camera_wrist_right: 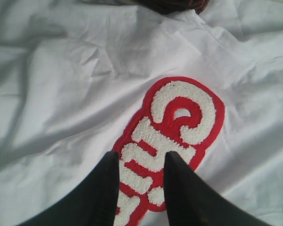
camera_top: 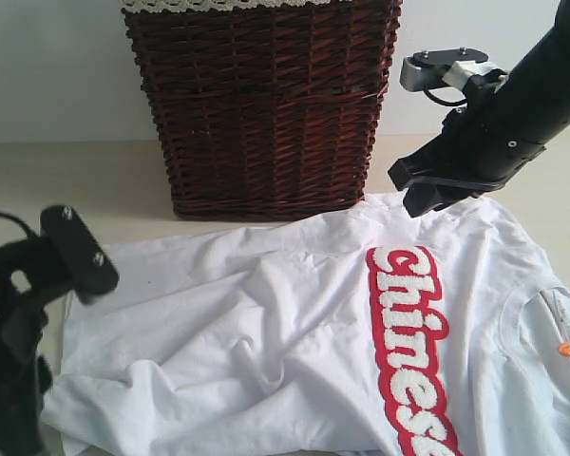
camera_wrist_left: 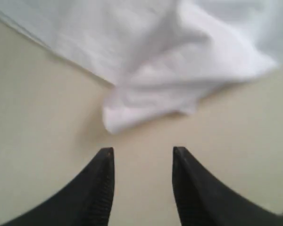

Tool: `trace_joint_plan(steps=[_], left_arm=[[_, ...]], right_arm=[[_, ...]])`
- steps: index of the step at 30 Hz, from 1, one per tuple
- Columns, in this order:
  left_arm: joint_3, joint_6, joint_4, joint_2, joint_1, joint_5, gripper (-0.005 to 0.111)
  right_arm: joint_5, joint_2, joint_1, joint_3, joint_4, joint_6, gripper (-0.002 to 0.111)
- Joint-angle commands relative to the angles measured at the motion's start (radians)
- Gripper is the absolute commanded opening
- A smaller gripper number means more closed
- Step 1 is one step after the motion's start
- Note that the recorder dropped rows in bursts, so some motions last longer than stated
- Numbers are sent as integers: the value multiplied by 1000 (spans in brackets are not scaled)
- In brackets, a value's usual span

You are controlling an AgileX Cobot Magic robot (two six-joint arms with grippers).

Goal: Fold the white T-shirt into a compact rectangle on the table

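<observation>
My left gripper [camera_wrist_left: 142,150] is hanging open beside the white T-shirt [camera_top: 266,328]. My right gripper [camera_wrist_right: 141,155] is hovering part-open, empty I think, over the red lettering [camera_wrist_right: 179,117].

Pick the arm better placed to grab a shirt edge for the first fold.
Left, likely. The left gripper is open over the table, a loose corner of the white T-shirt just ahead of its tips. The right gripper hangs over the lettering.
</observation>
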Motion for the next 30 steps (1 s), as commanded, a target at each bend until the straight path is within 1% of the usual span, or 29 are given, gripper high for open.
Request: trace_joint_plan(steps=[1, 3, 5, 7, 9, 10, 11, 15, 16, 21, 26, 28, 30], left_arm=[[61, 288, -277, -34, -5, 205, 41], [106, 356, -286, -34, -5, 177, 41], [156, 398, -273, -34, -5, 71, 41], [215, 449, -244, -28, -5, -101, 41], [264, 456, -197, -15, -5, -271, 41], [279, 456, -161, -2, -5, -335, 41], [282, 431, -116, 10, -5, -370, 41], [278, 266, 99, 68, 3, -374, 41], [278, 234, 130, 88, 9, -366, 41], [278, 227, 159, 174, 27, -384, 41], [278, 218, 196, 216, 27, -476, 41], [278, 191, 241, 226, 27, -522, 41], [278, 128, 329, 235, 27, -541, 41]], right_arm=[[5, -10, 0, 3, 11, -10, 32], [6, -10, 0, 3, 16, -10, 32], [8, -10, 0, 3, 16, -10, 32], [8, -10, 0, 3, 16, -12, 32], [10, -10, 0, 3, 16, -12, 32], [12, -10, 0, 3, 16, -12, 32], [12, -10, 0, 3, 16, -12, 32], [12, -10, 0, 3, 16, -12, 32], [12, -10, 0, 3, 16, -14, 32], [12, -10, 0, 3, 16, -14, 32], [12, -10, 0, 3, 16, -14, 32], [12, -10, 0, 3, 16, -14, 32], [12, -10, 0, 3, 16, -14, 32]])
